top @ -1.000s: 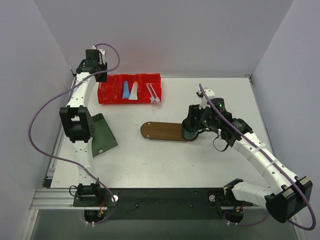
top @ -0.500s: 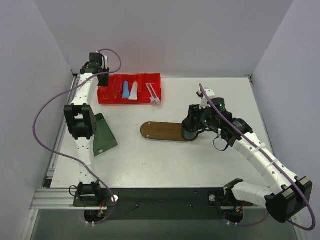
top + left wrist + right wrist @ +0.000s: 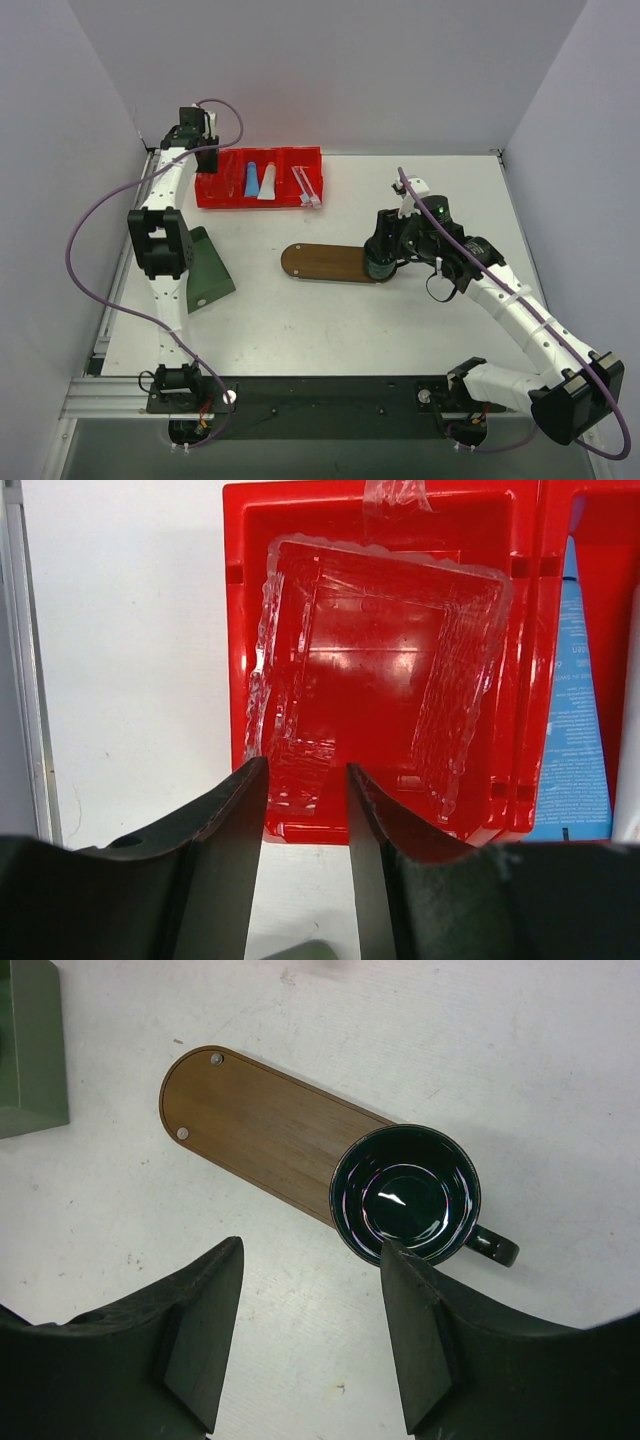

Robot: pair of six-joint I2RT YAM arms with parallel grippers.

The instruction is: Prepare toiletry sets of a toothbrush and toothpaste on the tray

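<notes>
Left hand [image 3: 305, 772] has shifted over the red three-compartment plastic bin [image 3: 236, 630], parted and empty (picking not begun). Blue toothpaste tube [image 3: 251, 180], white tube [image 3: 267, 184] and pink-white toothbrushes [image 3: 308, 187] lie in it. Right hand [image 3: 312, 1250], released, hovers above the dark oval wooden tray [image 3: 250, 1120]; its wrist view best shows a glossy dark mug [image 3: 405, 1192] standing on one end.

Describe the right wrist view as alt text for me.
Open right gripper hangs above a dark mug covering one end of the brown oval tray on a white table; a green box sits upper left.
</notes>
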